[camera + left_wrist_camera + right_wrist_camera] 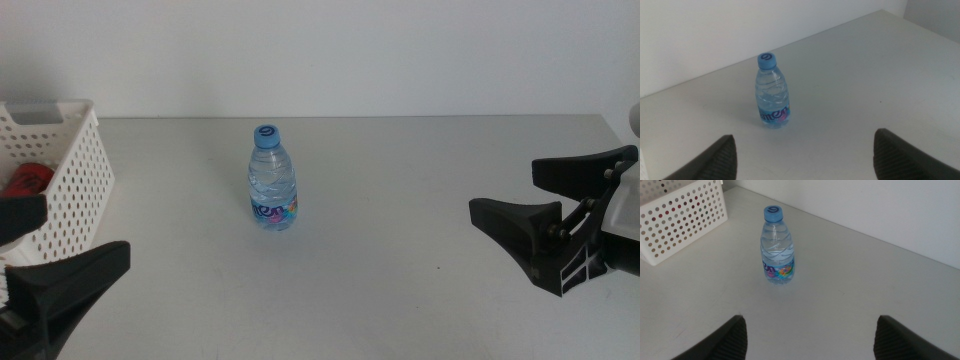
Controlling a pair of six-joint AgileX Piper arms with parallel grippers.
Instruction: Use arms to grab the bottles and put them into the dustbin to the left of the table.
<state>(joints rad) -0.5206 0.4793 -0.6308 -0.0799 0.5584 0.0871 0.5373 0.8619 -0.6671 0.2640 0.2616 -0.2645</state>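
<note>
The grey table (pixel 400 200) filled most of the frame below a white wall. A blue-capped bottle (pixel 272 180) stood upright on it, left of centre. A white perforated dustbin (pixel 72 185) sat at the left edge, well apart from the bottle.

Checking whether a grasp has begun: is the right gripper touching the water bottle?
Apart. The middle view shows bare table between the upright water bottle and the open right gripper; the left gripper moves near the dustbin.
</note>
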